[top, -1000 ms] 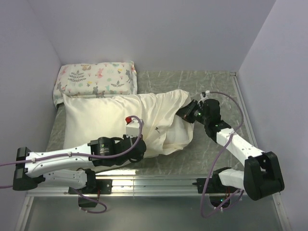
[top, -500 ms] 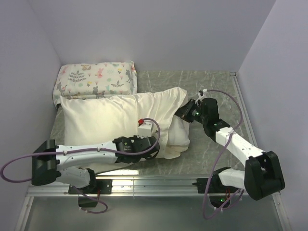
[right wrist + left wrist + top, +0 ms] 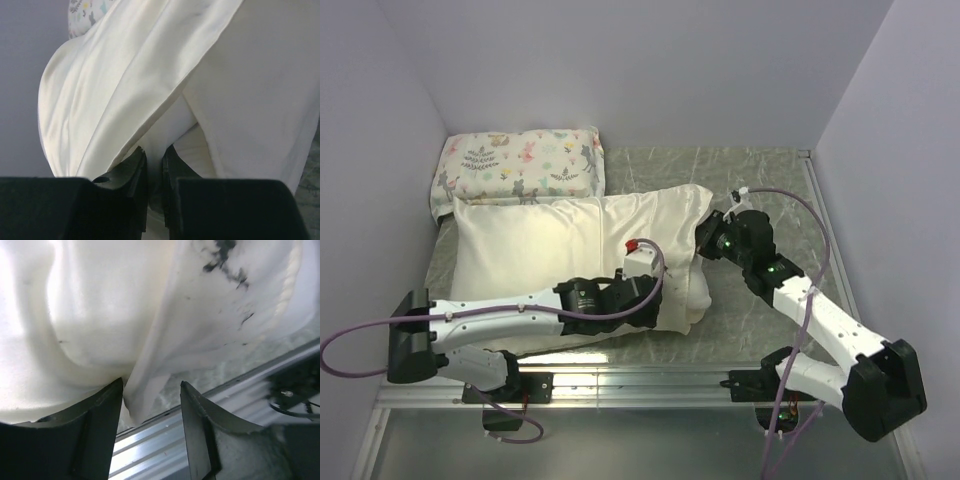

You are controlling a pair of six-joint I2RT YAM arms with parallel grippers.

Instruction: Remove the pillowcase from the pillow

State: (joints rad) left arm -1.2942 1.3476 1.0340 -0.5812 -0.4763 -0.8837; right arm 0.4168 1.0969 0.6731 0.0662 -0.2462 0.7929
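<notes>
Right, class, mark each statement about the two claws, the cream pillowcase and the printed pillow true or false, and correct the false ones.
1. The printed pillow lies at the far left, between the pillowcase and the back wall. True.
2. The left claw is clamped tight on the fabric. False: its jaws stand apart, with a fold of the pillowcase between them.
3. The right claw is pinching the pillowcase. True.
4. Both claws are at the left end of the pillowcase. False: both are toward its right end.
</notes>
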